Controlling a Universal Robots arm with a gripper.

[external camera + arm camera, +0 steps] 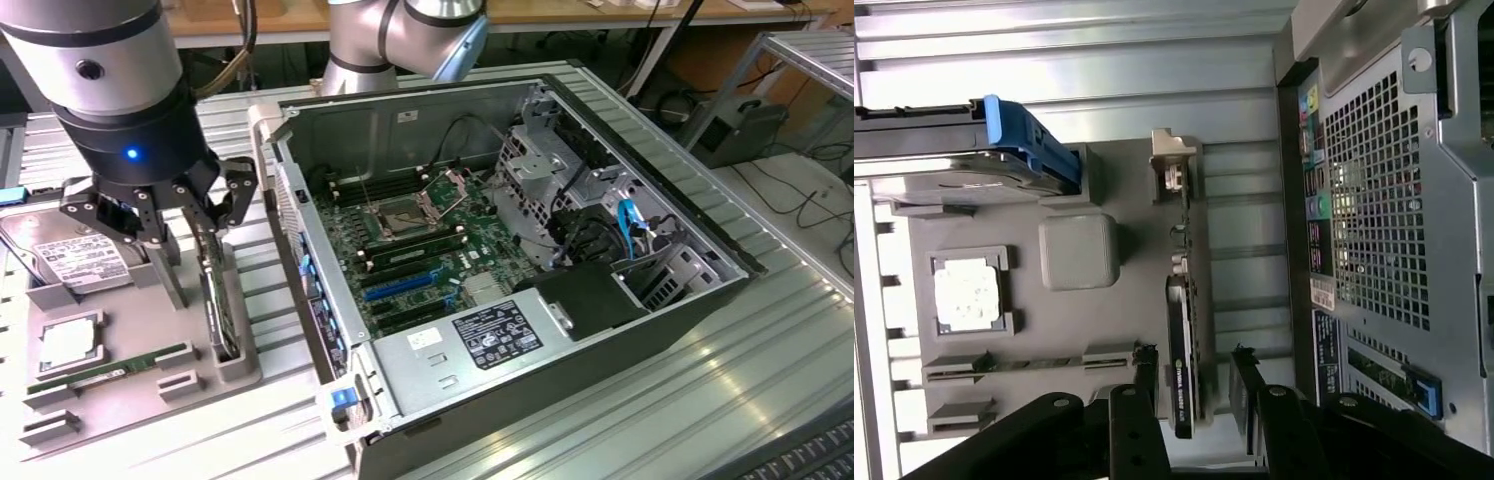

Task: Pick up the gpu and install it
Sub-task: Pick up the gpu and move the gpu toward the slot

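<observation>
Here the hand [1192,362] hangs released, fingers [1145,362] either side of the upright gpu [1181,390]

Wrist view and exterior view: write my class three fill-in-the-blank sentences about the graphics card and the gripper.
The thin black gpu card with a silver bracket strip stands on its long ____ in the grey plastic tray.
The gripper has its jaws ____ on either side of it.
The open black computer case lies on the exterior view's ____ of the tray.
Missing words: edge, open, right.
</observation>
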